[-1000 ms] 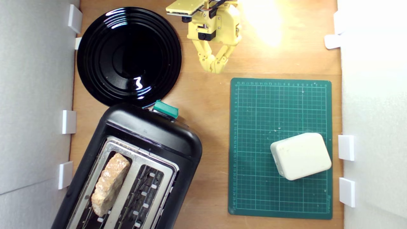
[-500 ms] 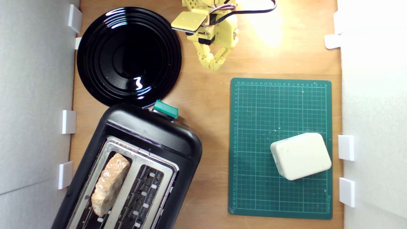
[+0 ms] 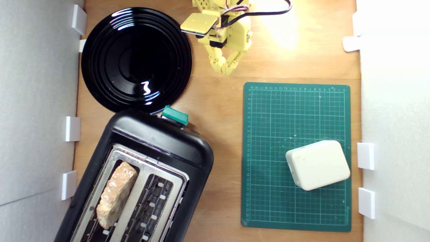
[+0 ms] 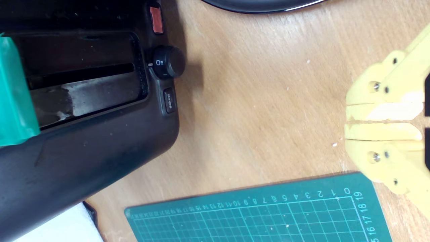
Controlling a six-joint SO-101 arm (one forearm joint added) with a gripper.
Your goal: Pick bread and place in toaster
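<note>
The pale tan bread (image 3: 116, 195) stands on edge in one slot of the black toaster (image 3: 161, 141), at the exterior view's lower left. The second slot beside it is empty. The toaster's teal lever knob (image 3: 174, 115) juts from the end nearest the arm. My yellow gripper (image 3: 225, 71) hovers over bare wood at the top centre, far from the toaster, shut with nothing between its fingers. In the wrist view the fingertips (image 4: 351, 131) press together, and the toaster's front (image 4: 100, 141) with its dial (image 4: 169, 62) shows; the bread is hidden there.
A glossy black plate (image 3: 136, 58) lies at the exterior view's upper left, touching the toaster's end. A green cutting mat (image 3: 295, 107) covers the right half, with an off-white plastic block (image 3: 317, 164) on it. White foam walls (image 3: 37, 101) line both sides.
A second ago the gripper's body sat slightly higher in the exterior view; it has moved away from the top edge and the arm's cable has come into view. Bread, toaster and block are unmoved.
</note>
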